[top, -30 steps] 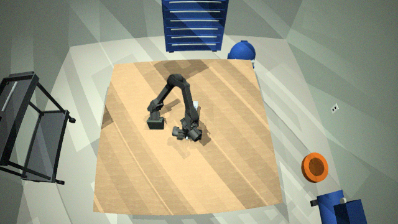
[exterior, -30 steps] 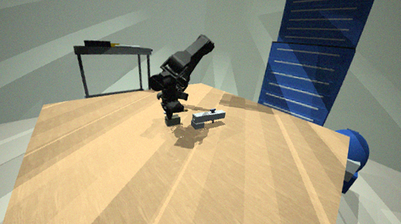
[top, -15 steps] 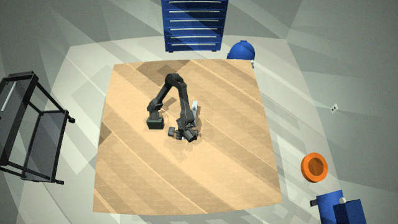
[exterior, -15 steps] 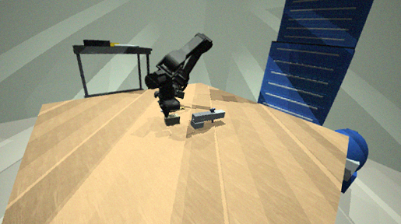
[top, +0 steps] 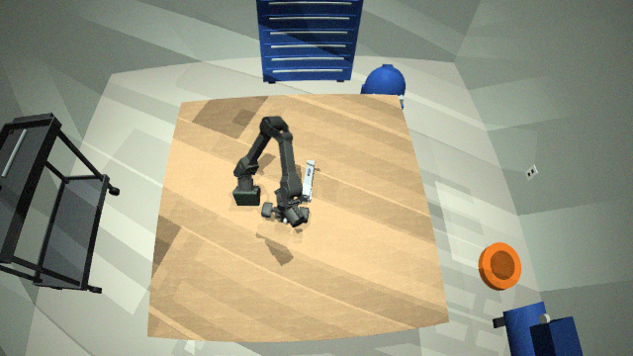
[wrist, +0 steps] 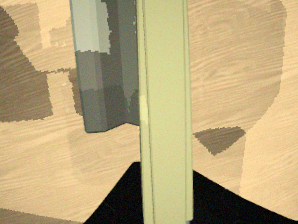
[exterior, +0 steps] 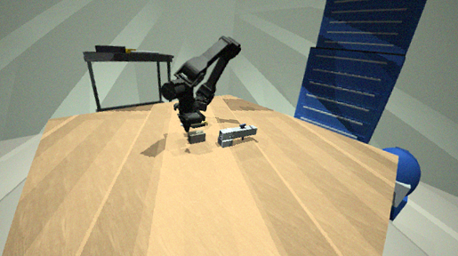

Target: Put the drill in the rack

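Observation:
My gripper (exterior: 197, 124) (wrist: 153, 169) is shut on the drill, a long pale yellow-green bar (wrist: 165, 100); only a small yellow bit of the drill shows in the exterior view. The rack, a grey grooved block (exterior: 196, 137) (wrist: 95, 105), stands on the table just below the gripper. In the wrist view the drill overlaps the rack's right side, with much of the groove to its left. A gap between drill and rack shows in the exterior view. The pale grey holder (top: 308, 184) (exterior: 234, 134) stands beside them, with the small black key (top: 309, 172) (exterior: 243, 125) on top.
The wooden table (top: 346, 277) (exterior: 199, 214) carries the arm's dark base (top: 246, 196). The holder is close to the rack, on its right in the exterior view. A black cart, blue cabinets and an orange ring are off the table. Shadows cross the table.

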Controlling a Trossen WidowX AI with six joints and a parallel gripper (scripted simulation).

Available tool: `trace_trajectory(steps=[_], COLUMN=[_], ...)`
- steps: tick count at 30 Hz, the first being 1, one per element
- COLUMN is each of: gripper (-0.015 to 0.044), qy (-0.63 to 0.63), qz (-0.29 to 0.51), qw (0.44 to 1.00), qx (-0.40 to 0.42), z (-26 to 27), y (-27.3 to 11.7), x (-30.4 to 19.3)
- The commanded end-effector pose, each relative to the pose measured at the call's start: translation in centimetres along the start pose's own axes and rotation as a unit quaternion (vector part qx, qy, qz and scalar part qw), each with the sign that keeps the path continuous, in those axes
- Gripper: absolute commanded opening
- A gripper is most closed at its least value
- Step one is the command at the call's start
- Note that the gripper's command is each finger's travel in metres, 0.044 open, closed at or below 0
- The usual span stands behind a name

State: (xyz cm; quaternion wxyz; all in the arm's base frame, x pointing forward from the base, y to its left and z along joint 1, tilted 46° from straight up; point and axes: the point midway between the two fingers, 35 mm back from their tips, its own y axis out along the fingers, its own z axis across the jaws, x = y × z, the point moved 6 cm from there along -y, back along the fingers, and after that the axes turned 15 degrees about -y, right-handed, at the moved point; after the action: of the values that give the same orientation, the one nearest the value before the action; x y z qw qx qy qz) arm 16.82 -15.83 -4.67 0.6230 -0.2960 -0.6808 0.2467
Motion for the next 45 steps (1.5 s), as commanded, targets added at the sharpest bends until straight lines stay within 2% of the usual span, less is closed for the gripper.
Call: trace_trajectory(steps=[1, 45], gripper=[0.0000, 0.0000], qy=[-0.001, -0.002], qz=[0.000, -0.001], qw=[1.000, 1.000], qx=[0.002, 0.001], z=[0.7, 1.0], y=[0.1, 5.4], x=[0.0, 0.0])
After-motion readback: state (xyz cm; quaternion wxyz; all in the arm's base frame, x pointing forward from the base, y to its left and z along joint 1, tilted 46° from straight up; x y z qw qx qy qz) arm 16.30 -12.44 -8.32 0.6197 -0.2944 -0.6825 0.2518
